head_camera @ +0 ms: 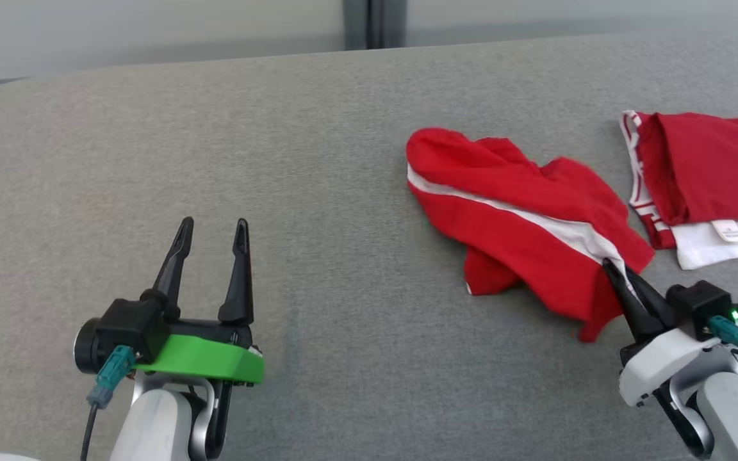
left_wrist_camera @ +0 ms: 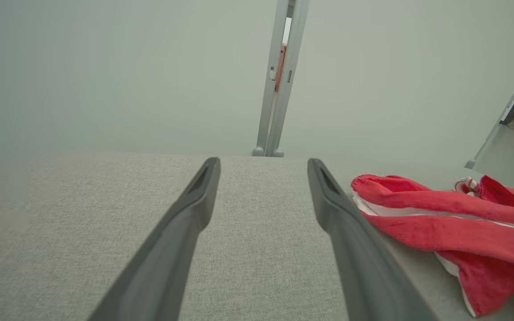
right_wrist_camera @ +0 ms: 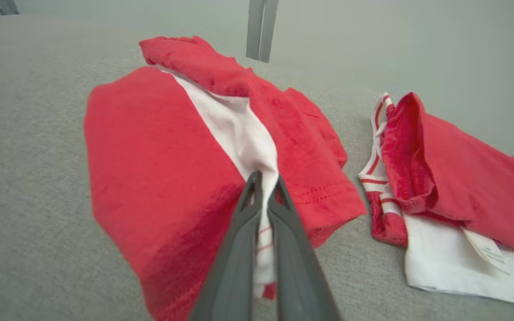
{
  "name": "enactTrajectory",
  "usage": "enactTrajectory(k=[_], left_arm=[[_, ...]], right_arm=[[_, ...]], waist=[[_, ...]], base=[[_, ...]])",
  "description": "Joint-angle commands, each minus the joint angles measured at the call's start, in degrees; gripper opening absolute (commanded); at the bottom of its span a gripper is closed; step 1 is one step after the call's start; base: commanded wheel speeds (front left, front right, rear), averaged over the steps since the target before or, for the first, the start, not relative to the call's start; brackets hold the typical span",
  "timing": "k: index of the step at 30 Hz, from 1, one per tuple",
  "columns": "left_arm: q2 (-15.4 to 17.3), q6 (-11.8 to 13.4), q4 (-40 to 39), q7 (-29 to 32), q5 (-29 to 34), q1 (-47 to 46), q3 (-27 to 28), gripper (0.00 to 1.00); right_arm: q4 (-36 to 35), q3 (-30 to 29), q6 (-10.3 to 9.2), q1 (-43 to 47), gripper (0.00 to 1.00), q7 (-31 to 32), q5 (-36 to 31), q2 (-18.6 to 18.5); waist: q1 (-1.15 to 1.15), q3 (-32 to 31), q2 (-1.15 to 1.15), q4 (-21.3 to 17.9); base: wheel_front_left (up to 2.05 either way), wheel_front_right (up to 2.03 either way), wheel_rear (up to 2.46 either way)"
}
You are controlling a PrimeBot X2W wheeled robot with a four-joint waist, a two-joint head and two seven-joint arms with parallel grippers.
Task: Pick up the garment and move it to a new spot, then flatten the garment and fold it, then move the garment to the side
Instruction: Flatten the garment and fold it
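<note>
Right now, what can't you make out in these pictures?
- Folded garment: cut off by the head view's right edge.
- Its label: print too small in the head view, blurred in the right wrist view.
- Crumpled garment: its own folds hide its shape; the left wrist view's right edge cuts it.
- Cloth inside the shut right pincer: the pincer hides it.

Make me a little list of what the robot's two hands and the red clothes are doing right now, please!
Surface: grey fabric-covered table
Garment in work: crumpled red cloth garment with a white stripe, right of centre
Right gripper: shut on the white stripe at the garment's near edge
Left gripper: open, holding nothing, over bare table
Other item: folded red and white garment, far right, apart from the crumpled one
Task stage: garment gripped, not yet flattened or folded
</note>
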Motion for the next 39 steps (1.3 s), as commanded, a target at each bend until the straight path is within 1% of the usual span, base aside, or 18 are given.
enactTrajectory(k=[1, 2, 3, 4, 5, 6, 9, 13, 17, 19, 23, 24, 25, 28, 32, 36, 39], left_arm=[[0.23, -0.27, 0.16, 0.00, 0.58, -0.99, 0.11, 1.00], [0.25, -0.35, 0.26, 0.00, 0.67, -1.14, 0.07, 1.00], [0.25, -0.49, 0.45, 0.00, 0.64, -1.46, -0.08, 1.00], [0.23, -0.61, 0.62, 0.00, 0.75, -1.71, -0.23, 1.00], [0.22, -0.70, 0.71, 0.00, 0.85, -1.84, -0.37, 1.00], [0.24, -0.63, 0.86, 0.00, 0.83, -1.90, -0.41, 1.00], [0.26, -0.78, 1.19, 0.00, 0.94, -2.05, -0.43, 1.00], [0.24, -1.06, 1.46, 0.00, 1.21, -1.86, -0.44, 1.00], [0.24, -1.15, 1.39, 0.00, 1.17, -1.56, -0.26, 1.00], [0.24, -1.19, 1.22, 0.00, 1.23, -1.37, -0.26, 1.00], [0.24, -1.28, 0.62, 0.00, 0.90, -1.10, -0.41, 1.00], [0.24, -1.31, 0.37, 0.00, 0.66, -0.90, -0.64, 1.00], [0.24, -1.36, 0.28, 0.00, 0.53, -0.75, -0.80, 1.00], [0.24, -1.40, 0.13, 0.00, 0.15, -0.43, -1.35, 1.00], [0.23, -0.98, -0.12, 0.00, -0.26, -0.67, -2.21, 1.00], [0.23, -0.65, -0.02, 0.00, -0.61, -1.33, -2.74, 1.00], [0.22, -0.35, 0.01, 0.00, -1.12, -1.96, -3.59, 1.00]], right_arm=[[0.83, -1.21, -0.08, 0.52, 0.00, 0.17, 2.26, 1.72], [1.85, -1.78, -0.08, 0.70, 0.00, 0.78, 3.02, 2.13], [3.00, -2.27, -0.08, 0.65, 0.23, 1.38, 3.15, 2.13], [3.88, -2.60, -0.08, 0.39, 0.59, 1.66, 3.18, 2.34], [4.91, -3.10, -0.08, 0.09, 1.00, 2.03, 3.50, 2.85], [5.90, -3.57, -0.08, -0.48, 1.00, 2.13, 3.53, 3.55], [5.89, -4.54, -0.07, -1.70, 1.00, 1.01, 4.45, 5.30], [2.99, -6.28, -0.08, -2.16, 1.00, -0.18, 3.88, 6.60], [-4.02, -7.61, -0.07, -1.36, 1.00, -0.59, 3.52, 8.15], [-8.60, -7.74, -0.07, -0.71, 1.00, -0.62, 3.16, 9.03], [-16.06, -6.16, -0.07, 0.83, 1.00, -0.61, 1.93, 10.46], [-18.00, -4.78, -0.07, 1.55, 1.00, -0.62, 1.21, 10.89], [-18.29, -4.08, -0.07, 1.96, 1.00, -0.62, 0.72, 11.19], [-17.12, -2.94, -0.07, 2.24, 1.00, -0.63, -1.50, 11.62], [-14.37, -1.46, -0.07, -0.12, 1.00, -0.63, -4.08, 12.03], [-9.47, 1.68, -0.07, -4.80, 1.00, 0.28, -6.72, 11.26], [-4.25, 3.92, -0.07, -9.31, 1.00, 2.77, -8.59, 10.86]], waist=[[0.00, 0.73, 0.00, -2.35], [0.00, 0.88, 0.00, -2.77], [0.00, 1.05, 0.00, -3.16], [0.00, 1.13, 0.00, -3.44], [0.00, 1.15, 0.00, -3.72], [0.00, 1.22, 0.00, -4.03], [0.00, 1.23, 0.00, -4.48], [0.00, 0.80, 0.00, -4.77], [0.00, 0.13, 0.00, -4.60], [0.00, -0.12, 0.00, -4.43], [0.00, -0.62, 0.00, -3.72], [0.00, -0.79, 0.00, -3.20], [0.00, -0.90, 0.00, -2.84], [0.00, -0.95, 0.00, -1.71], [0.00, -0.24, 0.00, 0.30], [0.00, 1.07, 0.00, 2.57], [0.00, 2.23, 0.00, 4.58]], base=[[0.00, 0.00, 0.00], [0.00, 0.00, 0.00], [0.00, 0.00, 0.00], [0.00, 0.00, 0.00], [0.00, 0.00, 0.00], [0.00, 0.00, 0.00], [0.00, 0.00, 0.00], [0.00, 0.00, 0.00], [0.00, 0.00, 0.00], [0.00, 0.00, 0.00], [0.00, 0.00, 0.00], [0.00, 0.00, 0.00], [0.00, 0.00, 0.00], [0.00, 0.00, 0.00], [0.00, 0.00, 0.00], [0.00, 0.00, 0.00], [0.00, 0.00, 0.00]])
